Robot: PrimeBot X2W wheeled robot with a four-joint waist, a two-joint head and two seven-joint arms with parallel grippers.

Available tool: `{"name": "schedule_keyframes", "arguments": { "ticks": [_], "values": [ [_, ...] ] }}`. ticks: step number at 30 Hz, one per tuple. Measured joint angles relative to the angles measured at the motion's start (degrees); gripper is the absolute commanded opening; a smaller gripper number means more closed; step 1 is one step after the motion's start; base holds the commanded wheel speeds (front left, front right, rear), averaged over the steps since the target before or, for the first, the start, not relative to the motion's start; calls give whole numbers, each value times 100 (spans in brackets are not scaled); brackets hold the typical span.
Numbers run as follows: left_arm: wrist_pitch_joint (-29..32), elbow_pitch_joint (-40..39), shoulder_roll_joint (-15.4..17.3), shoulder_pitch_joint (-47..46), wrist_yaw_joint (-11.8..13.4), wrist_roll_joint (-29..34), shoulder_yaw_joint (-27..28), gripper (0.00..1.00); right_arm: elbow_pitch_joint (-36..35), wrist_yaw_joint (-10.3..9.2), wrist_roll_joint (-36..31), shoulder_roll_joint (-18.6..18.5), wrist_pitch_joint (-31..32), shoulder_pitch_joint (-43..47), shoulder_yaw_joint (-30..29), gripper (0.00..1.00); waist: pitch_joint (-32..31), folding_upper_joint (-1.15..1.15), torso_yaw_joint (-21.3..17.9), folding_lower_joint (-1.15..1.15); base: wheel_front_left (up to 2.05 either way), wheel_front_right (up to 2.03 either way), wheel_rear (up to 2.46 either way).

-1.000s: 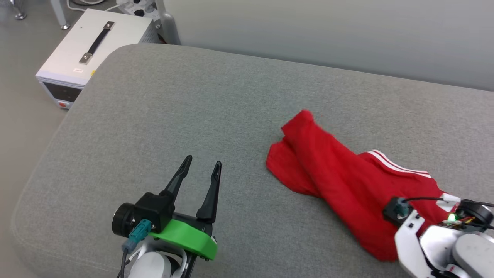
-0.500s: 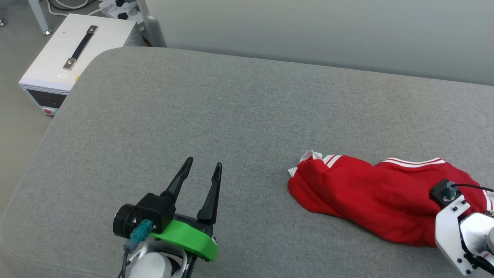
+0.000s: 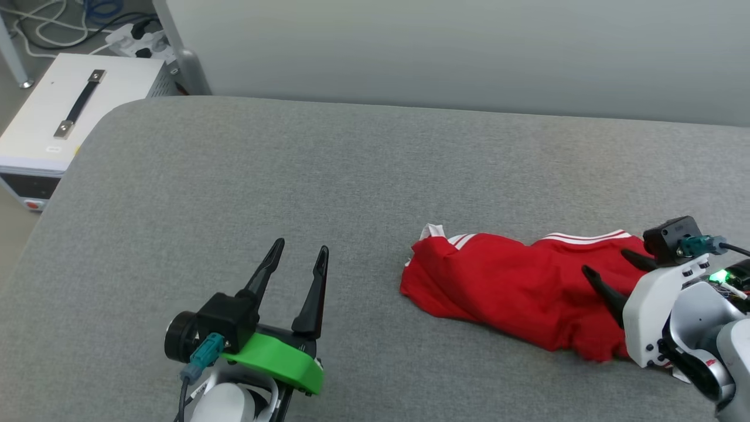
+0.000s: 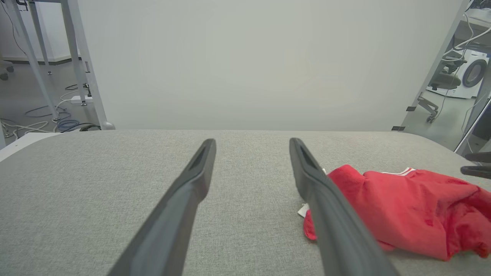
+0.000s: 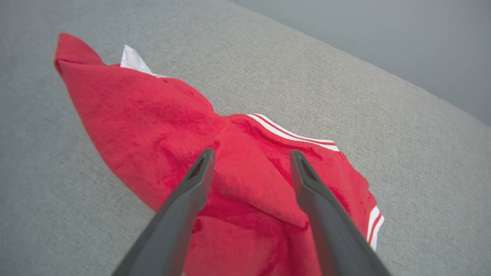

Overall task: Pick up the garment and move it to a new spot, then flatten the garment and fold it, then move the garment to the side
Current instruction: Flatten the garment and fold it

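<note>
Right wrist view: right pincer (image 5: 251, 153) spread over the garment (image 5: 153, 115), apparently clear of it.

Support: grey fabric-covered padded surface (image 3: 234, 176), rounded corner, weave even. Lying on it: garment (image 3: 504, 287), red, bunched in long low heap, in surface's right part, nearer its front edge than its back. White-striped trim along heap's far side; white scrap at left end.

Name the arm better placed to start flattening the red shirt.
Right, probably. The right gripper hangs open directly over the crumpled garment. The left gripper, also open, sits over the grey cushion, apart from the cloth.
</note>
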Motion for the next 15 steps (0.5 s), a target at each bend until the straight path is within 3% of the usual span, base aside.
{"name": "schedule_keyframes", "arguments": {
  "ticks": [3,8,15],
  "values": [
    [0,-7,-1,0,0,0,-19,100,-402,-1,-15,171,174,154,-149,100,-26,0,-53,0,0,0,0],
    [0,-7,1,-1,0,-8,-67,100,-849,-1,102,434,971,180,169,100,-2,0,23,0,0,0,0],
    [-1,11,-12,-12,0,-40,-163,100,-520,-1,147,594,2042,-224,842,100,85,0,311,0,0,0,0]
  ]
}}
